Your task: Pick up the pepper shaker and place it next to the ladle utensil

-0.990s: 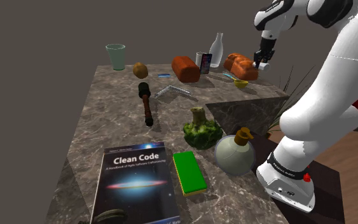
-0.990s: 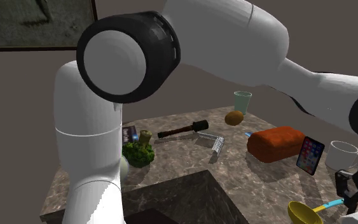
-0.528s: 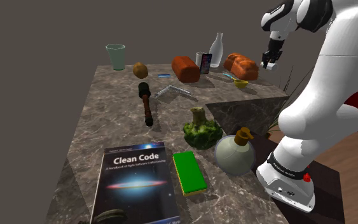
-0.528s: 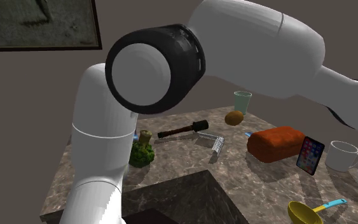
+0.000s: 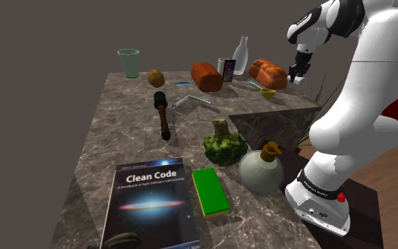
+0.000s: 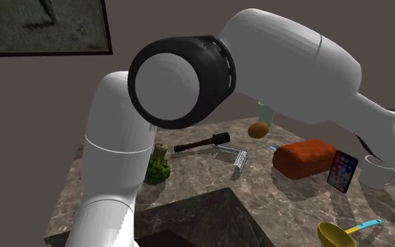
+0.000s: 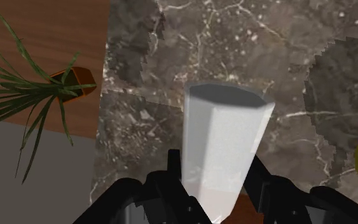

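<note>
Pepper shaker (image 7: pixel 225 146), pale and faceted, hangs over the marble bench (image 5: pixel 133 141) near its edge, gripped in my end effector (image 5: pixel 299 75), which has come down since a second ago, so I judge only setting it beside the yellow ladle (image 5: pixel 266 91) remains.

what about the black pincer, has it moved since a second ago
Yes: the black pincer, clasping the white faceted shaker, has shifted to the shoulder view's right, off the brown sliced loaf.

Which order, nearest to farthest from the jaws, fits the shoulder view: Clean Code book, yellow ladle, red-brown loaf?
1. Yellow ladle, shoulder view's right, by the jaws.
2. Red-brown loaf, middle of the far edge.
3. Clean Code book, near edge.
</note>
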Motion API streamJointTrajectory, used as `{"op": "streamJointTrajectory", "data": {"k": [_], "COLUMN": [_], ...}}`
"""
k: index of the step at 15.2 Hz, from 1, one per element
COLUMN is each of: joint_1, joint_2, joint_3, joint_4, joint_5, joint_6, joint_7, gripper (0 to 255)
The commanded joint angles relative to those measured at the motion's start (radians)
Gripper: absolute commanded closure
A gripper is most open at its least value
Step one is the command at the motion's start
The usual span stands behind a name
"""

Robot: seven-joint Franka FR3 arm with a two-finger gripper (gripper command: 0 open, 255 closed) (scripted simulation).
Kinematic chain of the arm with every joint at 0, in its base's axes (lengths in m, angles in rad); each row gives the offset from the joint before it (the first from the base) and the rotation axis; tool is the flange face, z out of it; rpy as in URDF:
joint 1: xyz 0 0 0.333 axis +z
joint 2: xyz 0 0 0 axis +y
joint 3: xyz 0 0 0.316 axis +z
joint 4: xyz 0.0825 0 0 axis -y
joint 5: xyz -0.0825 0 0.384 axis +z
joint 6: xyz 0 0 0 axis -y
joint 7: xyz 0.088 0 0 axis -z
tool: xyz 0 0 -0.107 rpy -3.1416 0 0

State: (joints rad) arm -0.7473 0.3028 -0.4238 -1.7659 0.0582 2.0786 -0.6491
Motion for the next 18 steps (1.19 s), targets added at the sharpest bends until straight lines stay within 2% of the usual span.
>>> {"op": "streamJointTrajectory", "data": {"k": [1, 11, 18], "joint_1": [-0.001, -0.010, -0.010], "joint_2": [0.010, 0.072, 0.072], "joint_3": [0.002, 0.015, 0.015], "joint_4": [-0.013, -0.075, -0.075], "joint_5": [0.004, 0.034, 0.034], "joint_6": [0.023, 0.142, 0.142], "joint_7": [-0.001, -0.013, -0.013], "gripper": [255, 255, 255]}}
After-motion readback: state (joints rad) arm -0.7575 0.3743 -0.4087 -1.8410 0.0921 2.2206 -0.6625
